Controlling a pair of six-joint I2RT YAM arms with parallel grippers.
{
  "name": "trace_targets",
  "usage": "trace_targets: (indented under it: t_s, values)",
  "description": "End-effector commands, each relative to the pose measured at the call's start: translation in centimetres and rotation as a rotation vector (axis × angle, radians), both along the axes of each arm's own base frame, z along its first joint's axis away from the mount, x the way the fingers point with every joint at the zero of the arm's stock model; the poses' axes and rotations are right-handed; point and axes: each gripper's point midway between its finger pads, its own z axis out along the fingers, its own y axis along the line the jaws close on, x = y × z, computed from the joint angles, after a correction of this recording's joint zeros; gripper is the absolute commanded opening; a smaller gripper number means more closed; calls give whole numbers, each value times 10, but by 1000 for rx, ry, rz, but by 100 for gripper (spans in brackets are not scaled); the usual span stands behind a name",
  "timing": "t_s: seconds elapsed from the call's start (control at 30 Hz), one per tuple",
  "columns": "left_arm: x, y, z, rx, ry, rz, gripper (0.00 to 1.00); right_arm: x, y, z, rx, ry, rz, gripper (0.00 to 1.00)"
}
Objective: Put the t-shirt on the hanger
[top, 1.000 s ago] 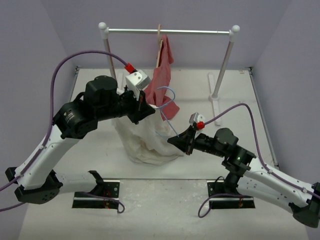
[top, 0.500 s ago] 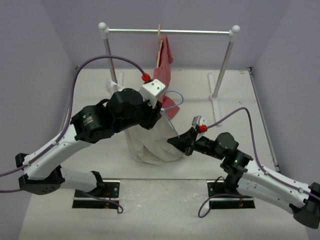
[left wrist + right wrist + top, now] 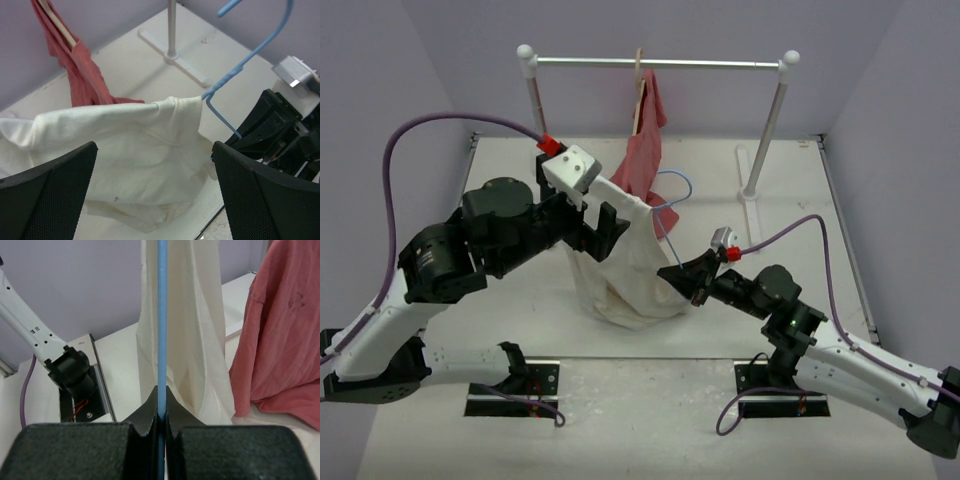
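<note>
Right gripper (image 3: 160, 399) clamped on hanger (image 3: 161, 315) wire. Left gripper (image 3: 155, 150) spread wide, gripping nothing. T-shirt (image 3: 125, 145) caught on hanger's corner, hanging below. Best approach: hold hanger steady, draw fabric across gently.

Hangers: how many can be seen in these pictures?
2. The blue hanger is clamped in the right gripper, one end inside the t-shirt. The wooden hanger hangs on the rail, carrying the red garment.
</note>
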Motion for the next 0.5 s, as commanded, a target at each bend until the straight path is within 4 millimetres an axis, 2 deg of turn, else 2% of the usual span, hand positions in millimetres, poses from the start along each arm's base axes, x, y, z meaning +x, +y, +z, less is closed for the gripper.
trace_targets:
  t_s: [0.0,0.03,0.1,0.2,0.27,0.33,0.47]
  values:
    - [-24,10,42,-81,-131,-141,100,8,-7,40,91,-83,-45,0]
    - [-24,13,43,-75,-149,-143,100,7,-7,38,75,-81,-38,0]
    - [-12,28,40,-30,-200,-59,100,3,-8,37,42,-89,-16,0]
    - [8,38,18,136,-306,0,100,-6,-14,27,-29,-90,9,0]
    - [13,32,14,249,-383,-52,100,-13,-23,26,-39,-100,15,0]
    - [11,25,19,292,-428,-114,100,-17,-29,19,-63,-87,11,0]
    - [-2,-11,5,360,-491,-345,100,-27,-36,18,-66,-86,32,0]
